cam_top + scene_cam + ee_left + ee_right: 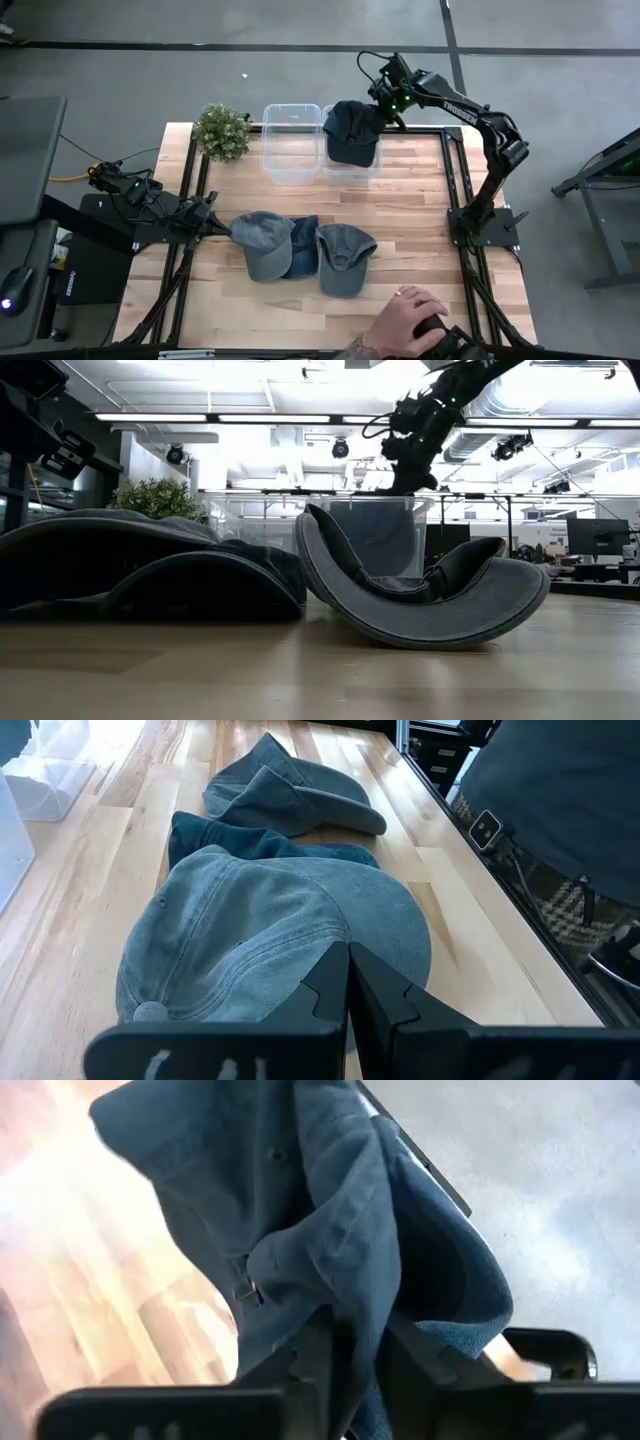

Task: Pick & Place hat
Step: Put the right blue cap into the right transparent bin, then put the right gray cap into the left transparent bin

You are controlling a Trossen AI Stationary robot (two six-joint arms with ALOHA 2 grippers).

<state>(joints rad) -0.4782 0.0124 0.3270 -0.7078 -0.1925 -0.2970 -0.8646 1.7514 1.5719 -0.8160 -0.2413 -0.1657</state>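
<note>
Three hats lie in a row near the middle of the wooden table [420,200], seen from above. At far left the left end effector [222,228] hovers above the table, fingers clenched on nothing, its tips just beside the faded grey-blue hat [264,243]. The left wrist view confirms the shut fingers [330,985] over that hat's crown and shows its top button, which the high view does not resolve. Next right, a darker blue hat [303,247] lies partly tucked under the first; beyond it an upturned grey hat [343,257] shows its inside. The low view alone shows that hat rocked on its brim.

At the table's far edge stand a small potted plant [222,131], then a clear bin [292,141] with nothing visible in it. A second clear bin [370,168] stands touching it on the right, largely covered by the dark hat [351,131] hanging over it. The right end effector [384,116] grasps this hat; the right wrist view shows cloth pinched between its fingers [310,1355].

A person's hand [408,318] rests at the near table edge.
</note>
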